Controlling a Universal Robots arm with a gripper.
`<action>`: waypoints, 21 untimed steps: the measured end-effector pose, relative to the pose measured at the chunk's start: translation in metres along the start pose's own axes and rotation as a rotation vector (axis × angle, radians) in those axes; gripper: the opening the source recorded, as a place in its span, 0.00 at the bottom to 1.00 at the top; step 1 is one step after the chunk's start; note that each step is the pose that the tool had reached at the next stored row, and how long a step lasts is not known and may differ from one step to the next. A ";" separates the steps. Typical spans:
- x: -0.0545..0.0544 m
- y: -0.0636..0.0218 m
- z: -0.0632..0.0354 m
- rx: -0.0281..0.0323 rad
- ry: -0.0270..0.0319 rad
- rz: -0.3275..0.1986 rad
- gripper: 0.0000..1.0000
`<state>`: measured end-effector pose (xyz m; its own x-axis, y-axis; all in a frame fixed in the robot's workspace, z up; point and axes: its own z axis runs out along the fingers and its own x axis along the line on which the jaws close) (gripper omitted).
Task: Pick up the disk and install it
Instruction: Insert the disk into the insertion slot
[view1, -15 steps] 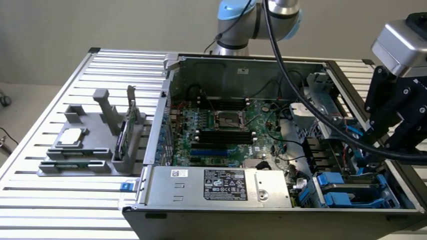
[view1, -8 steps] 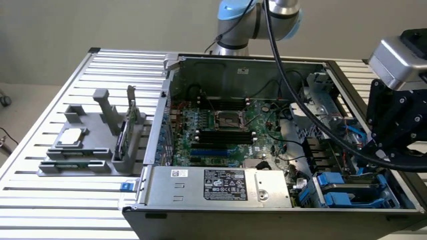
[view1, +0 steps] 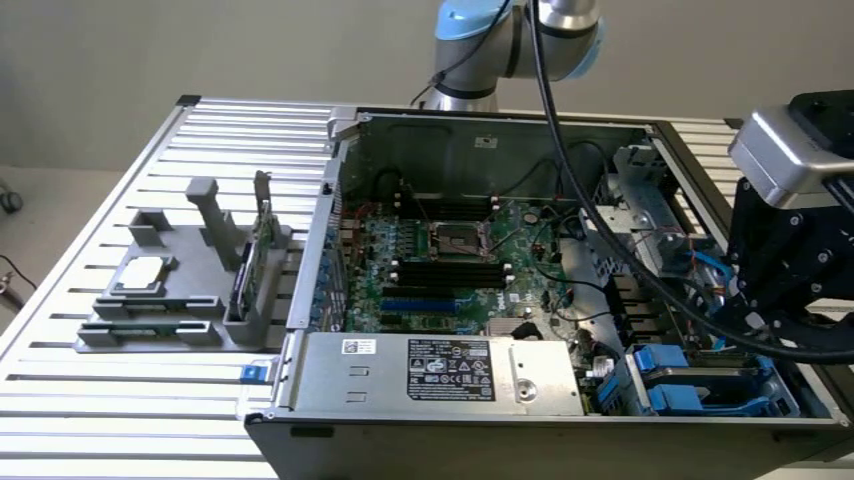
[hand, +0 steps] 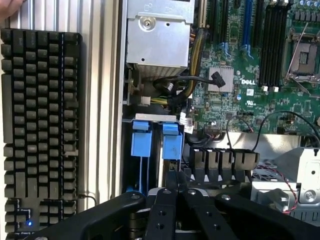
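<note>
The disk sits edge-on in the drive bay at the case's front corner, on the exterior view's right. Its bright blue rails show there, and its blue rail ends appear in the wrist view. My gripper is shut, its black fingers meeting tip to tip right beside one blue rail end. Whether the tips pinch any part of the disk I cannot tell. In the exterior view the arm's black wrist assembly hangs over that side of the case and hides the fingers.
The open computer case lies on a slatted table, with the motherboard, silver power supply and black cables. A grey fixture holds a chip and a green card. A black keyboard lies beside the case.
</note>
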<state>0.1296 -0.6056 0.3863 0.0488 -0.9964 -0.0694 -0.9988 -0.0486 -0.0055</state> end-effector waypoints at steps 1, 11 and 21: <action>0.000 -0.0006 0.0018 0.0000 0.0000 0.000 0.11; 0.002 -0.0056 0.0201 0.0000 -0.0001 0.000 0.11; 0.003 -0.0104 0.0381 -0.0001 0.0000 -0.002 0.11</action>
<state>0.1403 -0.6052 0.3481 0.0508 -0.9963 -0.0694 -0.9987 -0.0505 -0.0055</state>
